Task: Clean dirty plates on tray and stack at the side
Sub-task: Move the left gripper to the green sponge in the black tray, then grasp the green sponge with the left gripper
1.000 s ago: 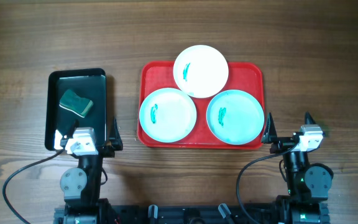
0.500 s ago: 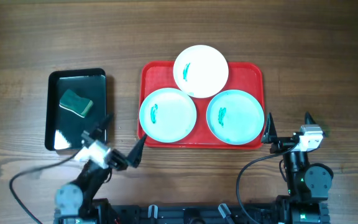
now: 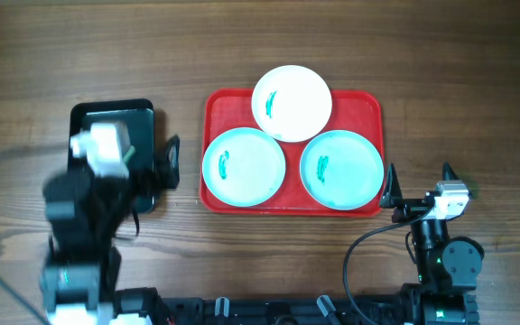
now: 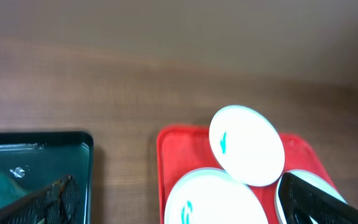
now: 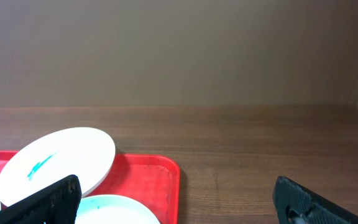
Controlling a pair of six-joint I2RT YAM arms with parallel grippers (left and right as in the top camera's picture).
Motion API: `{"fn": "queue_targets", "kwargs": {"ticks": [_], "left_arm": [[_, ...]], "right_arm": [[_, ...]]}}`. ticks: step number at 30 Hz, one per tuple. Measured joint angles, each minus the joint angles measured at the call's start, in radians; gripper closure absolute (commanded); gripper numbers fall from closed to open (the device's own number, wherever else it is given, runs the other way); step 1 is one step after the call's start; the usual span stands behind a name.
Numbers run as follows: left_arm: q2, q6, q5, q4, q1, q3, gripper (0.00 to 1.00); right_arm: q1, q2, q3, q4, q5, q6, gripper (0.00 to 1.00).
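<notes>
A: Starting at the left, seeing the left gripper (image 4: 176, 180)?
B: Seeing it, hanging above the black tray (image 3: 143, 110), spreading its fingers wide, gripping nothing. Blurring badly from overhead, though.
A: Noticing anything in that black tray?
B: Spotting a green sponge (image 4: 2, 185) lying inside, partly behind one finger.
A: Moving on to the red tray (image 3: 368, 104).
B: Carrying all three plates: a cyan plate (image 3: 244, 166) on the left, a white plate (image 3: 292, 102) at the back, overlapping both cyan ones and overhanging the far rim, a second cyan plate (image 3: 341, 169) on the right — each showing a teal smear.
A: Reaching the right gripper (image 3: 418, 171)?
B: Resting just beside the red tray's near right corner — gaping open, empty.
</notes>
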Motion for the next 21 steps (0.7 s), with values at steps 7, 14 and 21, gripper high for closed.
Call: {"fn": "queue_targets", "kwargs": {"ticks": [7,14,21], "left_arm": [[0.357,-0.181,-0.157,-0.155,0.034,0.14,0.0],[0.664,-0.33,-0.288,-0.384,0.224,0.478,0.0],[0.824,-0.523,-0.336,-0.399,0.262,0.488,0.0]], "right_arm": [[0.0,0.001,0.0,0.001,0.0,0.0,0.0],[0.0,0.001,0.0,0.0,0.0,0.0,0.0],[0.0,0.001,0.0,0.0,0.0,0.0,0.0]]}}
